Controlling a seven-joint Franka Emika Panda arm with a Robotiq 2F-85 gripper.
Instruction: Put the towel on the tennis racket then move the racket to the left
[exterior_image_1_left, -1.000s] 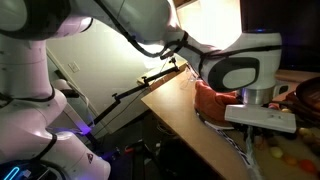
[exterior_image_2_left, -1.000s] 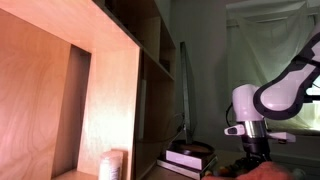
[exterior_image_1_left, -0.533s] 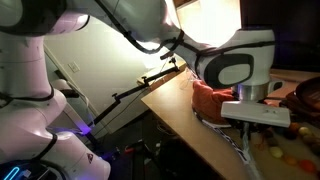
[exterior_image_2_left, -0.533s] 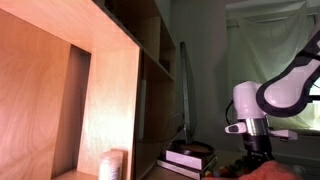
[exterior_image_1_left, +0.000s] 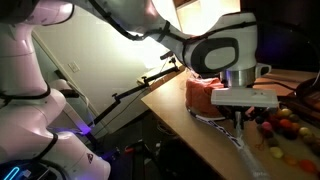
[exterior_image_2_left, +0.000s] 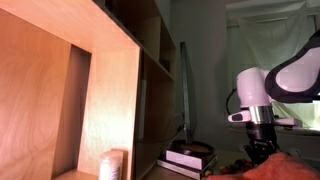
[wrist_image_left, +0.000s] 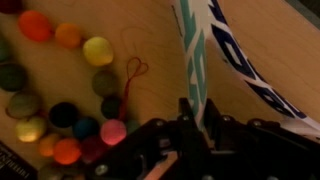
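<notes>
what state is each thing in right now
towel, bunched in a heap, seemingly resting on the racket's head
tennis racket, partly raised off the table, its frame running in between the jaws
jaws, closed on the racket's frame
string of coloured balls, lying loose on the table beside the racket, untouched

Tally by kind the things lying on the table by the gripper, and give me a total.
Tennis racket: 1
Towel: 1
String of coloured balls: 1
Total: 3
</notes>
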